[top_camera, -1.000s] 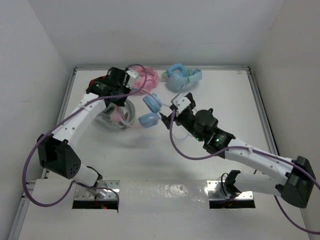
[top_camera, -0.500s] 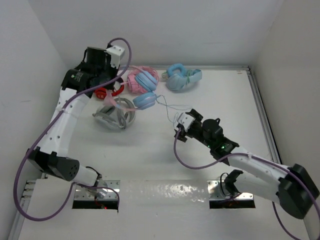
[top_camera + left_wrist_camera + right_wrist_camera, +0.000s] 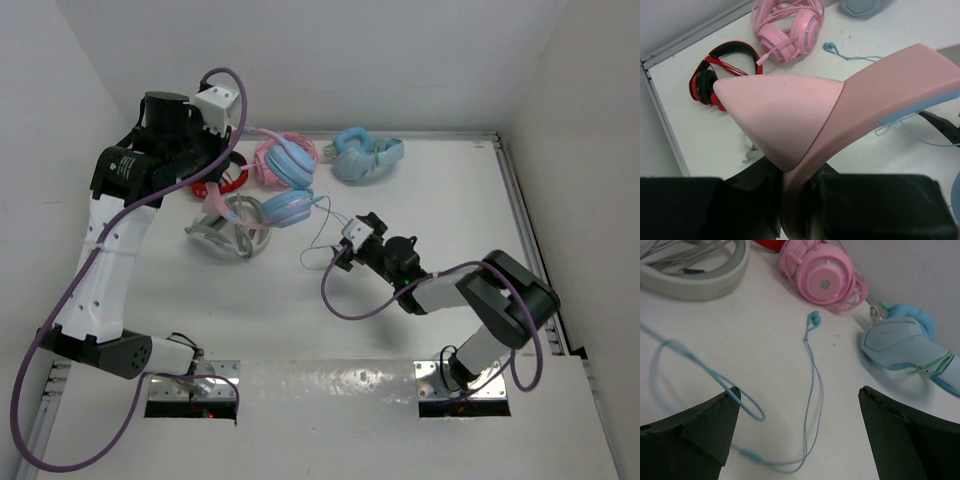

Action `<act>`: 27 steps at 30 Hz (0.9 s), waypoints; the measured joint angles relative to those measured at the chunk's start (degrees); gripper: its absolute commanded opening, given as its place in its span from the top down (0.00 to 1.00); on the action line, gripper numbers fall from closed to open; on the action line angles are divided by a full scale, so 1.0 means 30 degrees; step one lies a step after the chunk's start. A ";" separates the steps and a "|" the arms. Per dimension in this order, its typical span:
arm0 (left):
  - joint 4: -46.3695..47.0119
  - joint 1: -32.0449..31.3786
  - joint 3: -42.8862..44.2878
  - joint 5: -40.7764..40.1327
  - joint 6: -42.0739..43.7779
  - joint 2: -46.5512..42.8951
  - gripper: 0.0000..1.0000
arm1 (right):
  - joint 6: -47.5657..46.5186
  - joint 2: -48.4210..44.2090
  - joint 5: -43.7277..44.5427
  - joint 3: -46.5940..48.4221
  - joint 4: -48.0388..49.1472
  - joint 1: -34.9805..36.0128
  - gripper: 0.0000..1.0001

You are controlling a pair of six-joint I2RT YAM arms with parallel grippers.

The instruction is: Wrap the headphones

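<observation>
Jaws of the left gripper (image 3: 795,212) are pinching hard on the pink headband (image 3: 880,95) of the headphones (image 3: 288,206), right beneath one small pink ear (image 3: 780,115); at far left a red-and-black pair (image 3: 715,75) is lying on the table (image 3: 300,330); a grey pair (image 3: 225,235) is sitting just in front of it; the all-pink pair (image 3: 285,160) is resting by the back wall; the task pair's light blue earcup is showing just right of the grey one; its teal cable (image 3: 812,370) is trailing in loose loops across the table; the right gripper (image 3: 800,440) is hovering low over those loops, jaws spread wide, gripping nothing; at the back right an all-light-blue pair (image 3: 905,342) is lying by the wall.
</observation>
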 measured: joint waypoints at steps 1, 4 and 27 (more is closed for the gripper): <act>-0.0124 0.0000 0.0073 0.0073 0.0007 0.0000 1.00 | 0.0109 0.0634 0.0204 0.0270 0.0809 0.0000 0.01; -0.0262 0.0000 0.0299 0.0291 0.0007 0.0000 1.00 | 0.0372 0.2302 0.0525 0.1042 0.2353 -0.0007 0.02; 0.0758 -0.0452 -0.3089 0.0087 0.2222 0.0087 1.00 | 0.4896 -0.3257 0.2798 0.0503 0.0189 -0.0175 1.00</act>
